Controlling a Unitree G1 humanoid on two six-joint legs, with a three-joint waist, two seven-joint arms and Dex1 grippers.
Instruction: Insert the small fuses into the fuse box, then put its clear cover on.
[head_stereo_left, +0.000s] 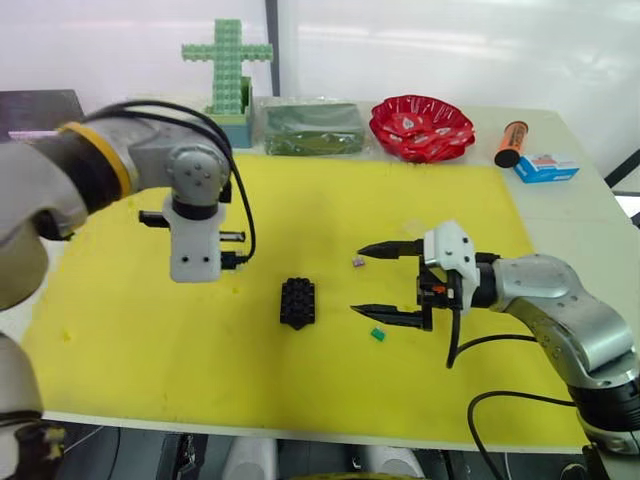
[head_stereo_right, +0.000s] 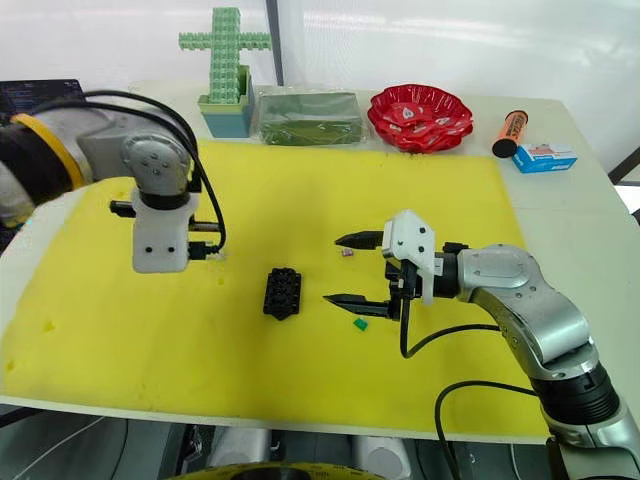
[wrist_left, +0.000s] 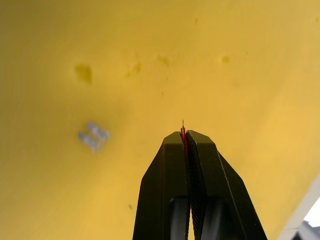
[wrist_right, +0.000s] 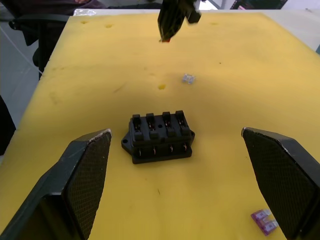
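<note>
The black fuse box (head_stereo_left: 297, 302) lies mid-mat on the yellow mat (head_stereo_left: 330, 205). My left gripper (wrist_left: 184, 134) hangs above the mat to the box's left, shut on the red fuse (wrist_right: 165, 39). A whitish-grey fuse (wrist_left: 93, 136) lies on the mat below it. My right gripper (head_stereo_left: 358, 281) stands open just right of the box, with nothing between its fingers. The purplish-grey fuse (head_stereo_left: 358, 262) lies by its far finger and the green fuse (head_stereo_left: 378, 334) by its near one. A small clear thing (wrist_right: 85, 12) lies past the mat's edge; I cannot tell whether it is the clear cover.
Along the table's back stand a green cross of blocks (head_stereo_left: 228, 60), a green-filled clear bag (head_stereo_left: 310, 128), a red bowl (head_stereo_left: 422, 127), an orange marker (head_stereo_left: 511, 143) and a blue-and-white carton (head_stereo_left: 546, 167).
</note>
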